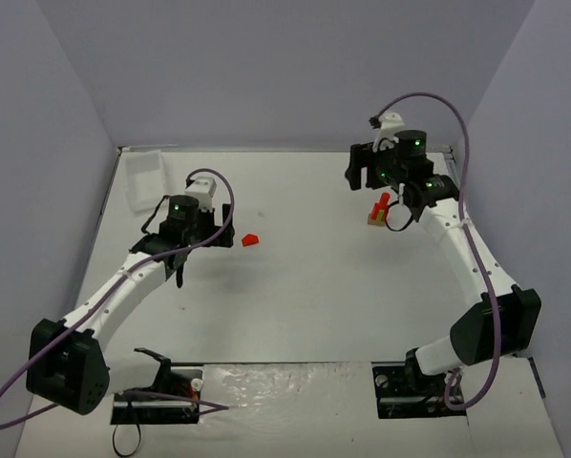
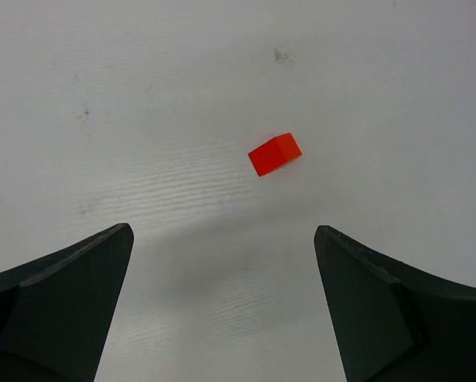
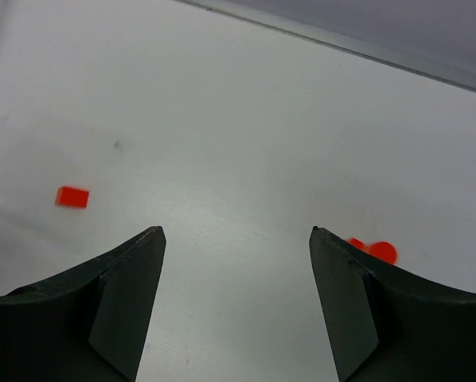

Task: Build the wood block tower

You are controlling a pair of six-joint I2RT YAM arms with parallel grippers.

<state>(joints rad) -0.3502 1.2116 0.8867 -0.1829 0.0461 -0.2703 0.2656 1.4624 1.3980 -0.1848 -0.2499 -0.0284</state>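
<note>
White table (image 1: pixel 314 305): red block (image 2: pixel 275 153) just ahead of wide-spread left hand (image 2: pixel 224 231).

I see the tray (image 1: pixel 144 176) in the far left corner of the counter (image 1: pixel 314 305). A loose block (image 1: pixel 251 239) lies alone left of centre, ahead of my left claw (image 2: pixel 222 231) and a little right of its midline. The tower (image 1: pixel 379 210) stands well apart from it on the far right, just past the right-hand fingertip of my right claw (image 3: pixel 236 231).
</note>
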